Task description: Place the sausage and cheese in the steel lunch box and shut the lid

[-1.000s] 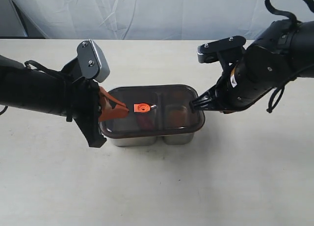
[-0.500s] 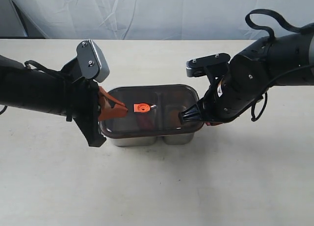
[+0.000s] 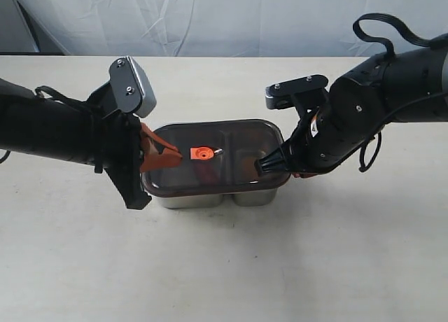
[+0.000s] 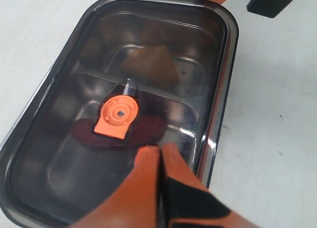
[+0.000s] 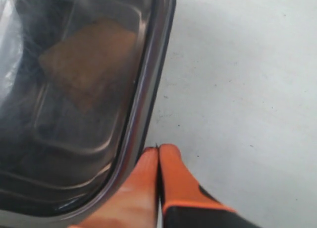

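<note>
Steel lunch box (image 3: 199, 199), lid (image 3: 238, 134) seated on top, two compartments, on pale table (image 3: 224, 266).
Left gripper (image 4: 160, 149): jaws pressed together, nothing gripped, tips over the lid just beside orange valve tab (image 3: 201, 153). Left compartment: sausage (image 3: 208, 173), dim red through the smoky plastic, below the tab. Right compartment: cheese (image 3: 249, 166), wedge visible through the lid. Right gripper (image 5: 158, 152): jaws pressed together, nothing gripped, tips at the lid's right-end rim; contact not discernible.
</note>
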You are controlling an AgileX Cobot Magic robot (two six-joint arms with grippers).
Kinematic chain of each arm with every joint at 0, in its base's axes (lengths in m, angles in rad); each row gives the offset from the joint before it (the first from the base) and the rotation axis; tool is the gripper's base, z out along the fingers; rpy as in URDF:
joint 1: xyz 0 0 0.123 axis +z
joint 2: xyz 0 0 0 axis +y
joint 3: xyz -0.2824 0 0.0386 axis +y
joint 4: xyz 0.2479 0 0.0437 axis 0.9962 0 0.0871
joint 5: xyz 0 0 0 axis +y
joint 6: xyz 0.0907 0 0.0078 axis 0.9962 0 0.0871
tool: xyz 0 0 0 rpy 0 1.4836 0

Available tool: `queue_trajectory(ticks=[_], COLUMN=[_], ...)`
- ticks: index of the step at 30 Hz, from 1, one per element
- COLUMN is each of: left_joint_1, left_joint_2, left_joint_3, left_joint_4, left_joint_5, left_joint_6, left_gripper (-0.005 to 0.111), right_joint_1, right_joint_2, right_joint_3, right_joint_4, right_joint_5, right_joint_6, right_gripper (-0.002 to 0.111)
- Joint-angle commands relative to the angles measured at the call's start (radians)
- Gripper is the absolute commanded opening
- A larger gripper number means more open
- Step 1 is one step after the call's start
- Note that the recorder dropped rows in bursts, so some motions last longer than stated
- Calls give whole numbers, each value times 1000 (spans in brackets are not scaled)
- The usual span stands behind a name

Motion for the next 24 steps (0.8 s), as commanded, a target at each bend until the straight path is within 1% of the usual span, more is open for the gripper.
queue_trajectory(ticks=[1, 14, 17, 20, 22, 24], left_joint_1=[-5, -5, -5, -5, -5, -5], left_joint_2=[-9, -9, -9, -9, -9, -5], left_joint_3=[2, 2, 2, 6, 14, 19], left_joint_4=[-6, -6, 4, 49, 49, 47], left_joint_5=[-2, -2, -5, -64, -106, -118], left_joint_6=[-1, -1, -1, -29, -34, -34], left_gripper=[0, 0, 0, 0, 0, 0], right_joint_1=[-2, -2, -2, -4, -4, -2], right_joint_2=[0, 36, 33, 9, -14, -40], right_joint_3=[-1, -1, -1, -1, -1, -1], right_joint_4=[21, 21, 2, -62, -67, -67], right_joint_5=[-36, -30, 19, 79, 73, 46], right_joint_6=[-14, -19, -26, 14, 20, 20], right_gripper=[0, 0, 0, 0, 0, 0])
